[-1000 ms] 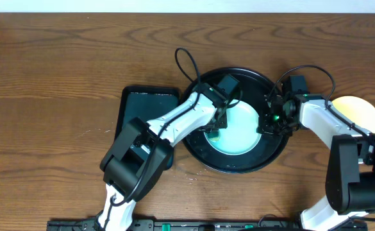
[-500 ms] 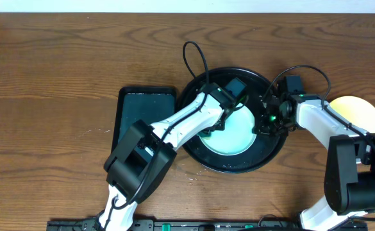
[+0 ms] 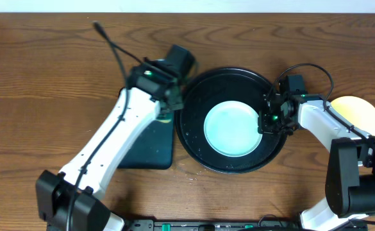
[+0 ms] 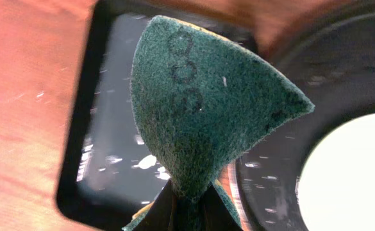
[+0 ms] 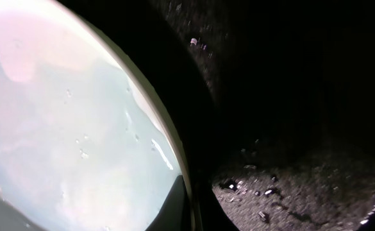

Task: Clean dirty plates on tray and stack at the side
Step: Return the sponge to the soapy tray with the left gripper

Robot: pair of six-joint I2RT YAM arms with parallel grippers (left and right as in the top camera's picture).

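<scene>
A pale mint-white plate (image 3: 233, 128) lies in the middle of the large round black tray (image 3: 193, 138). My right gripper (image 3: 266, 122) is shut on the plate's right rim; in the right wrist view one finger (image 5: 174, 208) lies over the rim of the plate (image 5: 65, 115). A pale yellow plate (image 3: 357, 110) lies on the wood at the far right, partly behind the right arm. No third plate shows. My left gripper (image 3: 169, 106) is shut on a dark green scouring pad (image 4: 200, 109), above the gap between the two trays.
A dark teal rectangular tray (image 3: 145, 151) lies left of the black tray, partly under the left arm; it also shows in the left wrist view (image 4: 110, 128). Water drops dot the black tray's floor (image 5: 290, 186). Brown wood tabletop (image 3: 46, 96) surrounds both.
My left gripper has lifted the pad off the plate and swung left, out of the black tray to the teal tray's edge. The right gripper still holds the plate's rim.
</scene>
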